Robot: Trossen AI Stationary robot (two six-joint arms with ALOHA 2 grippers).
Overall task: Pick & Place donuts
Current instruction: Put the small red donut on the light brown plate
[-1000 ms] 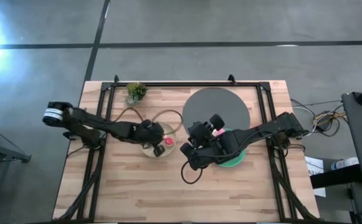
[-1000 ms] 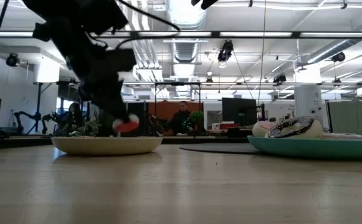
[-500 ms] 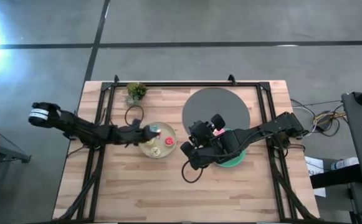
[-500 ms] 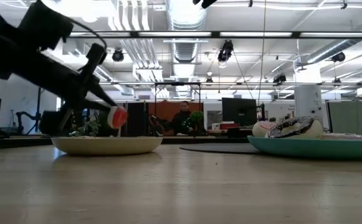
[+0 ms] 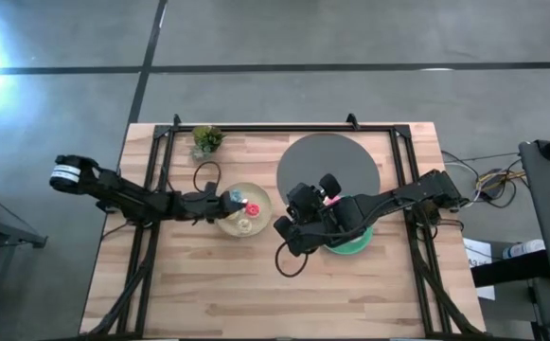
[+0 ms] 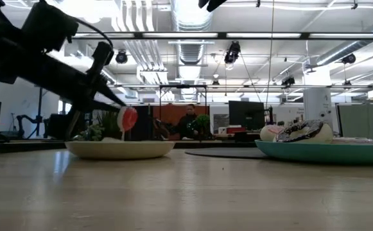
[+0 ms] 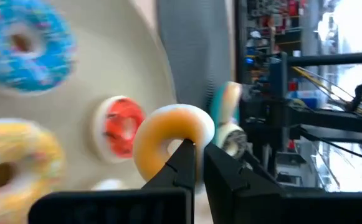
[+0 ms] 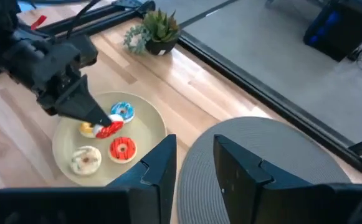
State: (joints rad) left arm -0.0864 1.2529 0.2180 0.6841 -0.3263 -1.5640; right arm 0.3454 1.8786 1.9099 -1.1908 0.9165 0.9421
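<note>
On the wooden tabletop (image 5: 208,284), the left gripper (image 5: 238,201) hung over the cream plate (image 5: 220,223), jaws clenched on a donut (image 7: 168,140). The right gripper (image 8: 192,163), jaws parted, hovered empty near the teal plate (image 6: 327,151).

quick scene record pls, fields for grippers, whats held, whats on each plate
left gripper: shut on red-and-white mini donut, above cream plate
right gripper: open, empty, between the two plates
cream plate: blue donut, red donut and others lying in it
teal plate: larger donuts on it
</note>
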